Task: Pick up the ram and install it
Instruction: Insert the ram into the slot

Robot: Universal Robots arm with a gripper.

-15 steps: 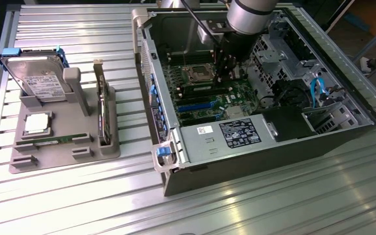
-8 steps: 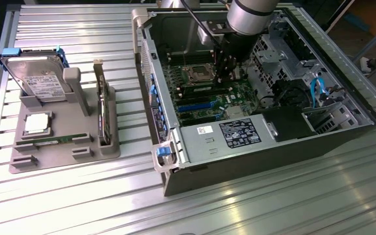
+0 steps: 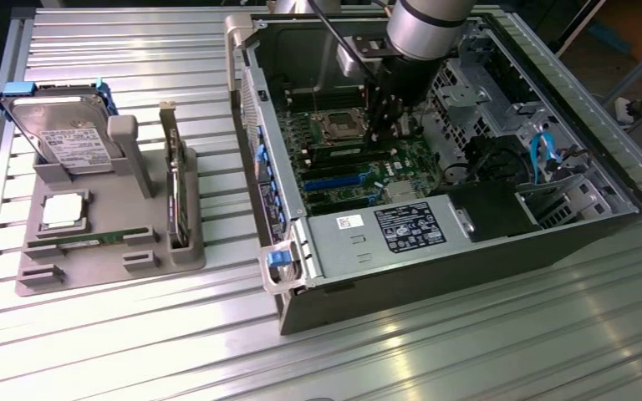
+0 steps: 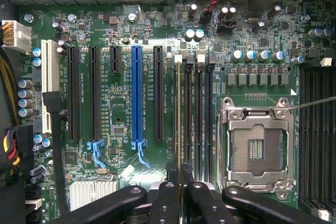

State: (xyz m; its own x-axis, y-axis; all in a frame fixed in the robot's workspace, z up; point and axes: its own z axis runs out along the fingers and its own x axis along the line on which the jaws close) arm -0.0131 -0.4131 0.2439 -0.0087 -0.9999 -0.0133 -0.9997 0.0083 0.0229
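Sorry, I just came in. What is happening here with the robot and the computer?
The robot arm reaches into the open computer case. Its gripper is shut on the ram, seen edge-on over the memory slots beside the empty CPU socket. Whether the stick is seated, I cannot tell. A second ram stick lies in the gray tray outside the case.

A ribbed aluminium table carries two things. Towards the exterior view's left sits a grey moulded parts holder. Just beside it, on the exterior view's right, an open computer tower case lies on its side, its interior facing up.
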